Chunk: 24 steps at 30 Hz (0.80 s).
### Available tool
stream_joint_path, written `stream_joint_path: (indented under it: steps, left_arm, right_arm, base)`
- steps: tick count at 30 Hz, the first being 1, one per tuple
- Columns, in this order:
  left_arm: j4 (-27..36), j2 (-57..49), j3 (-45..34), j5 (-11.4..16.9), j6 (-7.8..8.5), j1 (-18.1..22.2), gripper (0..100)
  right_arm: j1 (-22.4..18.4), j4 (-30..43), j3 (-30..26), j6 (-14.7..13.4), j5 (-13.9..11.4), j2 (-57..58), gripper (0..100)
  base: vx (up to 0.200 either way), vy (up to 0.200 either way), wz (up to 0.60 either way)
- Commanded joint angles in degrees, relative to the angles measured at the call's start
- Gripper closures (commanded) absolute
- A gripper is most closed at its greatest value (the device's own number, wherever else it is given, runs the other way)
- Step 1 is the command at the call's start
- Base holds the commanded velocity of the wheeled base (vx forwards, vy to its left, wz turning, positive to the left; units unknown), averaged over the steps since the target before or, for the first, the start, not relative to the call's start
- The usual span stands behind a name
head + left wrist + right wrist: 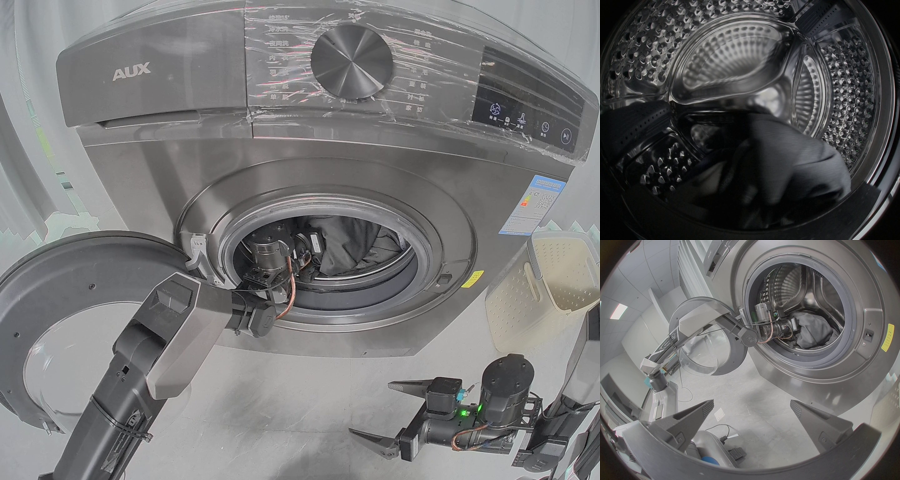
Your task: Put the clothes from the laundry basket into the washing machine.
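Left tool is sitting inside the one washing machine, its arm stretching in through the door opening, just beside the dark garments lying in the drum. Spread or pressed together, I cannot tell. Right tool is hanging low over the floor, spread wide, near the one cream laundry basket.
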State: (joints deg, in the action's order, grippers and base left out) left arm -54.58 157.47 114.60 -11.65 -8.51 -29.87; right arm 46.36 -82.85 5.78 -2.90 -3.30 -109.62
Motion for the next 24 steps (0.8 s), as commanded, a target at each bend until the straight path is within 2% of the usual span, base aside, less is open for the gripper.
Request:
stream_joint_path:
  steps: [1,3,7,8,10,15,24]
  left_arm:
    - [0.61,-0.05,-0.01,-0.12,-0.98,-1.95,0]
    - [1.14,-0.32,-0.26,-0.12,-0.98,-2.56,0]
    - [1.32,-4.18,-8.61,-0.12,-0.54,-3.97,0]
    - [1.32,-4.18,-8.61,-0.12,-0.54,-3.97,0]
    - [1.32,-8.93,-17.66,-0.12,-0.28,-5.11,0]
    - [0.35,-15.96,-30.32,-0.04,1.39,-6.17,0]
    - [-1.58,-21.5,-40.6,0.49,1.74,-8.63,0]
  right_arm:
    - [-0.22,-0.03,0.02,0.0,-0.04,-0.07,0]
    - [-0.31,-0.12,-0.07,0.0,-0.04,-0.07,0]
    - [-0.75,-0.12,-0.24,0.0,-0.04,0.28,0]
    - [-0.75,-0.12,-0.24,0.0,-0.04,0.28,0]
    - [-0.83,-0.12,-0.24,0.0,-0.04,0.37,0]
    - [-0.83,-0.12,-0.15,0.0,-0.04,0.46,0]
    - [-1.27,-0.03,-0.33,0.0,-0.04,0.81,0]
  base:
    - [0.0,0.0,0.0]
    - [0.0,0.0,0.0]
    - [0.0,0.0,0.0]
    - [0.0,0.0,0.0]
    - [0.0,0.0,0.0]
    - [0.0,0.0,0.0]
    - [0.0,0.0,0.0]
